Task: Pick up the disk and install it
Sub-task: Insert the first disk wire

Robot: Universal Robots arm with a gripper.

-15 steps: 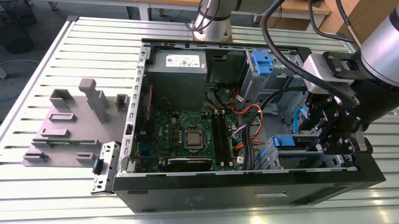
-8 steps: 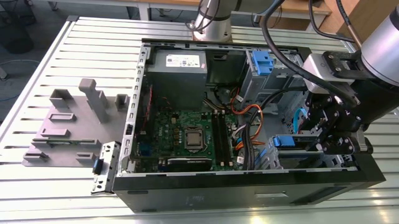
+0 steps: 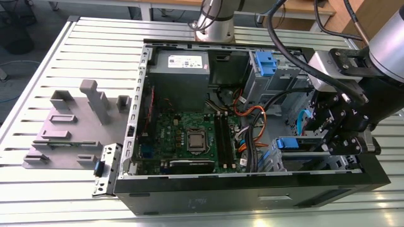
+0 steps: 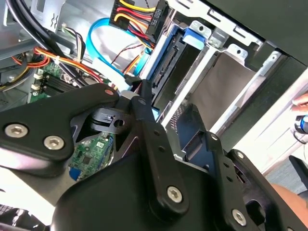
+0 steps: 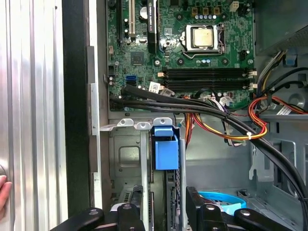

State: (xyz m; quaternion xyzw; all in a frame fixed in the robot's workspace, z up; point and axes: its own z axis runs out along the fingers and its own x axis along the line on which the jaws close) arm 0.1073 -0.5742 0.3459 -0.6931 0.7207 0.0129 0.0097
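Sliding the disk (image 5: 166,153) into its bay (image 5: 126,159) was judged the step; whether the hand (image 5: 165,208) gripped it could not be told; a straight push seemed needed.

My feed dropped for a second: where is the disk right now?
The disk stands on edge in the drive cage at the exterior view's right of the open case, beside the motherboard.

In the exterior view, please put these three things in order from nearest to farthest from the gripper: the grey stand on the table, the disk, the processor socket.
Counting from the gripper:
1. disk: right beside it, at the exterior view's right.
2. processor socket: in the middle of the case.
3. grey stand: outside the case, at the exterior view's far left.
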